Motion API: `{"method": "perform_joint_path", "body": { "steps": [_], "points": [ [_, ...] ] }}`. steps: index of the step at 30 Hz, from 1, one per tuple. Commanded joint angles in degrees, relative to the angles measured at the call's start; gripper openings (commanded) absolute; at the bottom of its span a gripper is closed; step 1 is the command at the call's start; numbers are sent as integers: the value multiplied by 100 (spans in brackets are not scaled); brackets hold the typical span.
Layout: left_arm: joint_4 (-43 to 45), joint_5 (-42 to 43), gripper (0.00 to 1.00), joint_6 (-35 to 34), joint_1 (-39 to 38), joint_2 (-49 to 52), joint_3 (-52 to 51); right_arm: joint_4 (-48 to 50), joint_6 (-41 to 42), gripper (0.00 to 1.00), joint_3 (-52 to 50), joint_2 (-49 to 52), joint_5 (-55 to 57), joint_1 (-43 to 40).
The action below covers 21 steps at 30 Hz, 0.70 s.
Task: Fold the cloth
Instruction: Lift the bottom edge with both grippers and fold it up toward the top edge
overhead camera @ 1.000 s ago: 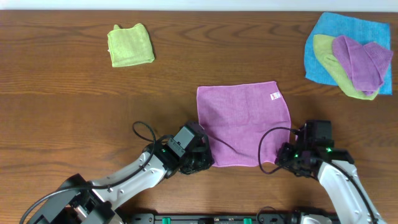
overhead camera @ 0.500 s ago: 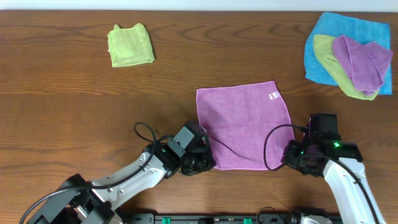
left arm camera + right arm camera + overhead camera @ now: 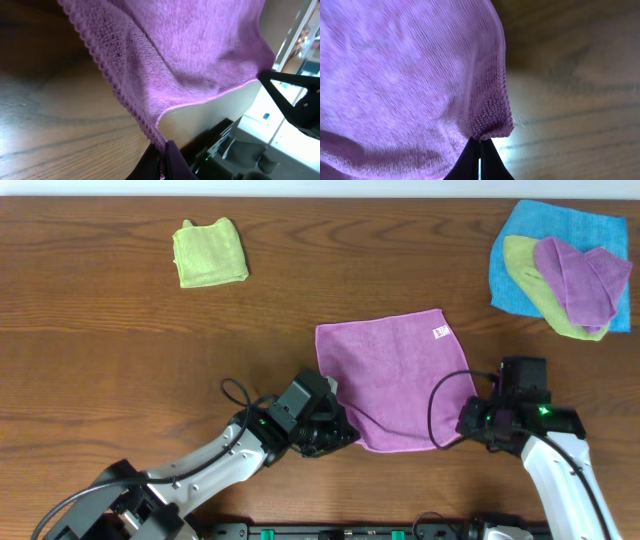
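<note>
left pincer: pinching cloth corner | right pincer: pinching other near corner

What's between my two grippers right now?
Only the lilac cloth: its near edge spans from the left gripper to the right gripper, each shut on a corner. The overhead view shows it.
</note>
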Motion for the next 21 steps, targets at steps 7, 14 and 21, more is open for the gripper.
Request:
{"method": "perform_joint_path", "body": {
  "steps": [7, 14, 21],
  "points": [
    [48, 323, 6, -20, 1010, -74, -31, 9, -85, 2, 284, 35, 96, 59],
    [188, 273, 6, -24, 1266, -74, -31, 323, -85, 2, 330, 35, 68, 59],
    [411, 168, 6, -26, 1462, -74, -31, 1123, 33, 1, 328, 35, -487, 66]
  ]
}}
